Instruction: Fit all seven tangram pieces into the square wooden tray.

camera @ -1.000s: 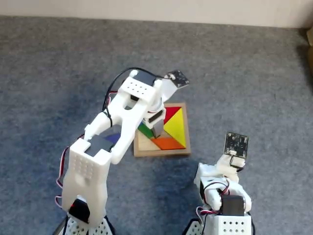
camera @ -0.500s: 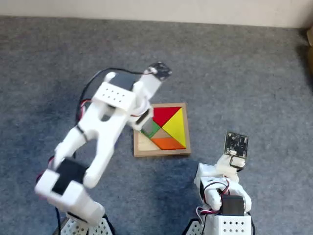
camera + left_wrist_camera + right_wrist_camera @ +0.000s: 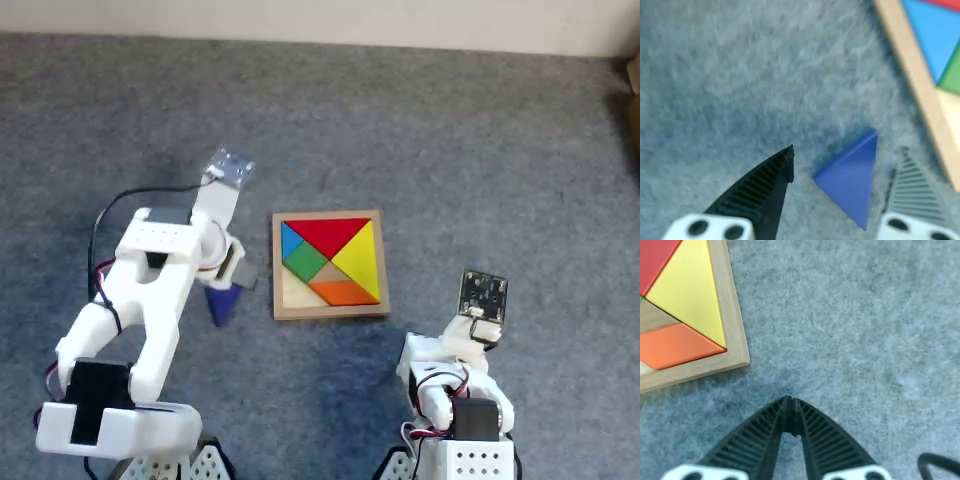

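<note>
a grey carpeted tabletop (image 3: 480,150) carries a square wooden tray (image 3: 330,313) and, near it, a dark blue triangular piece (image 3: 223,303).

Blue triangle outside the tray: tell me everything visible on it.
The blue triangle is a flat, solid dark-blue piece, painted wood by its look, with crisp edges. It lies flat on the grey carpet, outside the wooden tray on the left arm's side, apart from its rim. The left gripper hangs open over it, a finger on either side; the black one is clear of it, contact with the grey one can't be told.
</note>
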